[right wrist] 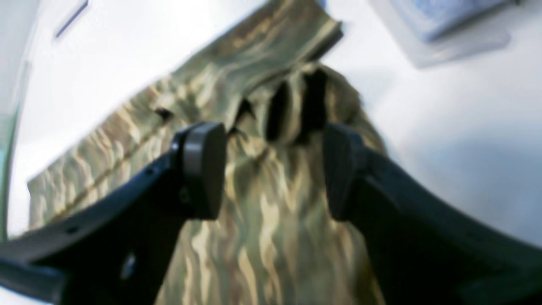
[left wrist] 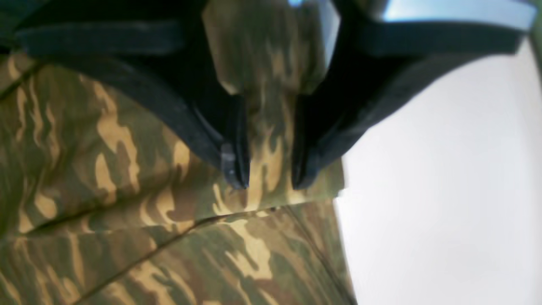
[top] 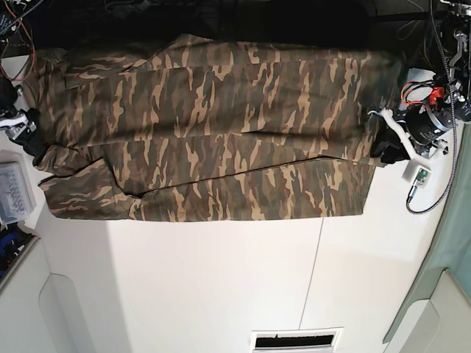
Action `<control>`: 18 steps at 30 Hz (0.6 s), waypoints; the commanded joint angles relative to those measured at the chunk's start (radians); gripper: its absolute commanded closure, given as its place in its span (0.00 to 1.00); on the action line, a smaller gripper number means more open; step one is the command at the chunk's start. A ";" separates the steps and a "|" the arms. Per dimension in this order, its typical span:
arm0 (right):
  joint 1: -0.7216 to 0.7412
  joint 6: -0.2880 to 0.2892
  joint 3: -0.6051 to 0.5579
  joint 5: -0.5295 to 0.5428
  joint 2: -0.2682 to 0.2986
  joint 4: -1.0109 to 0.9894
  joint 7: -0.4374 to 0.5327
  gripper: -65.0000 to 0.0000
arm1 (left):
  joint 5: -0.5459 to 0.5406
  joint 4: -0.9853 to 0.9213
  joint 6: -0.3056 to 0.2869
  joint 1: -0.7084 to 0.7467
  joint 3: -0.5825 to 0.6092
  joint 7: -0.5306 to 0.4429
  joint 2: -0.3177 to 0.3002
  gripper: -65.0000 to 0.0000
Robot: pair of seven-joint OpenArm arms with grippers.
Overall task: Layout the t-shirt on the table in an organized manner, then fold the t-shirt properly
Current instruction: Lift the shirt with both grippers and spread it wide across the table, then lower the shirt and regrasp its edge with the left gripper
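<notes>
Black fingers (left wrist: 237, 169) of the left gripper (left wrist: 269, 182) fill the top of the left wrist view. They stand a little apart, with a narrow gap between the tips. The tips are just above or on a folded edge of the t-shirt (left wrist: 127, 178), and camouflage cloth shows through the gap. I cannot tell if the tips pinch the cloth or only rest on it. Beside this edge, on the right of that view, lies the bare white table (left wrist: 444, 190).

From the right wrist camera, the right gripper (right wrist: 273, 169) has its two dark pads (right wrist: 203, 169) wide apart. Between them the t-shirt (right wrist: 271, 237) rises in a bunch of folds. The pads stand on both sides of this bunch, but the picture is blurred, so I cannot tell if they touch it. Behind the bunch, a long flat strip of the shirt runs away over the table (right wrist: 444, 127).

Seen from the base camera, the t-shirt (top: 221, 125) lies stretched across the far part of the table (top: 221, 287), with its upper edge near the dark back edge. One layer is folded over another, and a step line runs along its length. The left gripper (top: 383, 151) is at the shirt's end on this view's right side, and the right gripper (top: 29, 140) is at the opposite end, where the cloth is a little crumpled. A thin dark seam (top: 313, 272) crosses the near part of the table.
</notes>
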 commanded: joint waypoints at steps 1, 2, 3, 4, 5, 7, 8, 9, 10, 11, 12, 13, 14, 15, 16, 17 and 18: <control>0.021 0.006 0.003 0.014 0.008 0.003 0.021 0.45 | -0.010 -0.005 -0.001 -0.029 0.013 -0.018 -0.013 0.67; 0.033 0.006 0.003 0.006 0.000 -0.005 0.021 0.45 | -0.006 -0.023 -0.001 -0.052 0.033 -0.019 -0.013 0.66; 0.047 0.005 0.002 -0.006 -0.008 -0.013 0.022 0.45 | -0.005 -0.040 -0.001 -0.078 0.051 -0.022 -0.013 0.64; 0.061 0.005 0.000 -0.024 -0.016 -0.018 0.022 0.45 | -0.005 -0.057 0.005 -0.104 0.067 -0.027 -0.011 0.63; 0.072 0.005 -0.005 -0.036 -0.020 -0.025 0.024 0.45 | -0.002 -0.071 0.024 -0.131 0.080 -0.030 -0.005 0.63; 0.089 0.005 -0.021 -0.052 -0.021 -0.040 0.028 0.45 | 0.020 -0.105 0.054 -0.188 0.095 -0.030 0.018 0.63; 0.093 0.005 -0.030 -0.061 -0.020 -0.045 0.029 0.45 | 0.026 -0.128 0.055 -0.214 0.100 -0.030 0.031 0.63; 0.095 0.005 -0.040 -0.065 -0.020 -0.045 0.029 0.45 | 0.034 -0.155 0.055 -0.236 0.103 -0.030 0.043 0.63; 0.094 0.005 -0.051 -0.065 -0.021 -0.045 0.028 0.45 | 0.045 -0.188 0.055 -0.257 0.108 -0.030 0.054 0.63; 0.092 0.005 -0.061 -0.064 -0.020 -0.045 0.028 0.45 | 0.054 -0.226 0.055 -0.276 0.113 -0.032 0.064 0.63; 0.092 0.005 -0.071 -0.067 -0.021 -0.045 0.028 0.45 | 0.063 -0.268 0.055 -0.293 0.113 -0.033 0.073 0.63; 0.092 0.005 -0.081 -0.072 -0.021 -0.045 0.028 0.45 | 0.063 -0.309 0.055 -0.309 0.113 -0.033 0.081 0.63; 0.093 0.005 -0.089 -0.077 -0.023 -0.045 0.029 0.45 | 0.064 -0.347 0.055 -0.324 0.113 -0.031 0.085 0.63; 0.093 0.005 -0.097 -0.079 -0.024 -0.045 0.029 0.45 | 0.064 -0.378 0.055 -0.336 0.113 -0.024 0.087 0.63; 0.092 0.005 -0.105 -0.079 -0.024 -0.045 0.029 0.45 | 0.066 -0.401 0.055 -0.342 0.113 -0.014 0.086 0.63; 0.092 0.005 -0.111 -0.080 -0.024 -0.045 0.028 0.45 | 0.072 -0.409 0.055 -0.344 0.112 -0.005 0.085 0.63; 0.092 0.005 -0.114 -0.083 -0.025 -0.045 0.029 0.45 | 0.079 -0.409 0.055 -0.344 0.112 0.003 0.082 0.63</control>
